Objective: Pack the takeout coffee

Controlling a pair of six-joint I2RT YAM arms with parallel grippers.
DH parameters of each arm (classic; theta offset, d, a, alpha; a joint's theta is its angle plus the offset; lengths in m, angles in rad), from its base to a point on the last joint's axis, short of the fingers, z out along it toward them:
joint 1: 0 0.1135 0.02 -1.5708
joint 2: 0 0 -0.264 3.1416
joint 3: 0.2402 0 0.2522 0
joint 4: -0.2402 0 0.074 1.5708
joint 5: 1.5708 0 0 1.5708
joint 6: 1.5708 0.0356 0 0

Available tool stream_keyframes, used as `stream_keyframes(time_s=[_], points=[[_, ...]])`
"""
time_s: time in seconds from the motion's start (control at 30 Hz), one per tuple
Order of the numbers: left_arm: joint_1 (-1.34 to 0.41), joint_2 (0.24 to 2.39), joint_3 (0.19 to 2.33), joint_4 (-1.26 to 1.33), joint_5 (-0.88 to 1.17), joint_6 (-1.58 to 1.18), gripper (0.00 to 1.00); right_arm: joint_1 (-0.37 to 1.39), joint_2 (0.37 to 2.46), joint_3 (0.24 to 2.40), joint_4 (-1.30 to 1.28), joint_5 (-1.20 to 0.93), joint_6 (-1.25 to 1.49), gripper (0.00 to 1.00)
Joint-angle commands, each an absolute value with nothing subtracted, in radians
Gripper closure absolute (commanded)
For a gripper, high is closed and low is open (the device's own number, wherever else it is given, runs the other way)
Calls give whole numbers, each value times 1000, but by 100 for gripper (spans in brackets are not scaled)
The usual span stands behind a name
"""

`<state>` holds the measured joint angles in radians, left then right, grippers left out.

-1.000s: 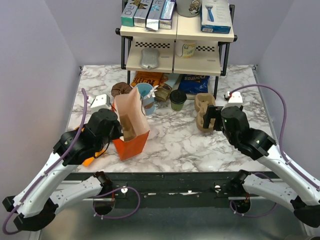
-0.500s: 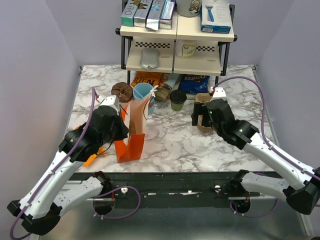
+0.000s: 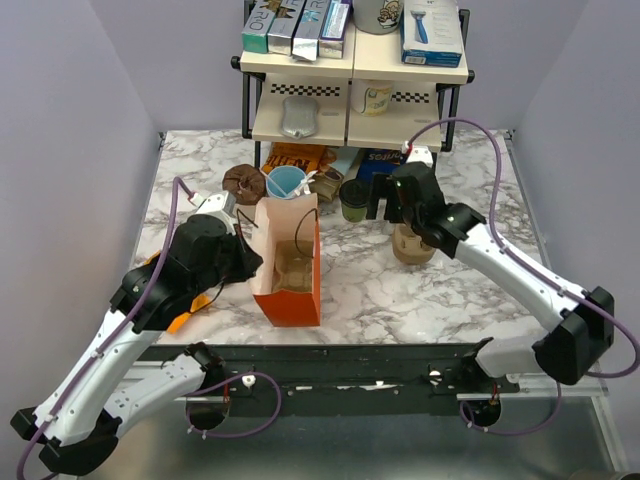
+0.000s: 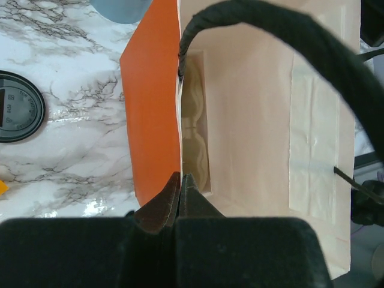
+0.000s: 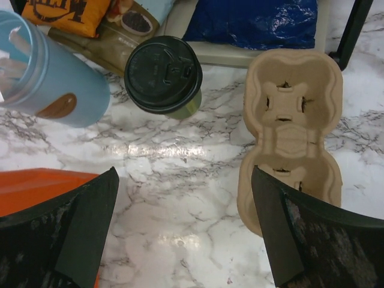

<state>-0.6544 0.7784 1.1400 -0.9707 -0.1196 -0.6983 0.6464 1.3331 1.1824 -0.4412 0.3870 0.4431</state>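
The coffee cup [image 3: 355,197] stood upright on the table [image 3: 372,285] between the blue cup [image 3: 287,183] and the cardboard carrier [image 5: 291,132], outside the orange bag [image 3: 297,268]. The right gripper [image 5: 184,175] hung near it, jaws spread wide and empty. The left gripper [image 4: 180,183] was clenched on the bag's rim.

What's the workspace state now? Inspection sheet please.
Surface: marble table, no spill seen.
Job's things: takeout coffee upright, lidded, on the table; orange paper bag upright, mouth open.
Clutter: light blue cup, pulp cup carrier, snack bags under the two-tier shelf.
Grippers: left gripper shut on the bag's wall; right gripper open, empty, above the table near the coffee.
Cables: purple cable arcs off each wrist, right one close to the shelf.
Surroundings: shelf holds boxes; lilac walls.
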Motion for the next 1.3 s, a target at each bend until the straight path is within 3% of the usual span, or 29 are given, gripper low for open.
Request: stream_keyframes(time_s=[0.0,0.23,0.43,0.47,0.57,0.63,1.27], points=[[-649,742,1089,-939,-190,-798,100,604,1443,1296,-425,333,471,2],[-649,721,1045,-933,-202,-815,97,558,1629,1442,-472,279,460,16],[-650,713,1055,-954,-242,-812,63,528,1707,1479,-482,247,463,30],[-649,697,1054,-950,-250,-808,37,525,1713,1482,-483,258,462,31],[-650,667,1057,-939,-265,-792,10,517,1741,1486,-482,252,456,37],[-649,657,1061,-939,-279,-785,2,517,1753,1499,-473,239,437,38],[-650,626,1077,-986,-390,-753,2,514,1870,1522,-396,316,482,43]])
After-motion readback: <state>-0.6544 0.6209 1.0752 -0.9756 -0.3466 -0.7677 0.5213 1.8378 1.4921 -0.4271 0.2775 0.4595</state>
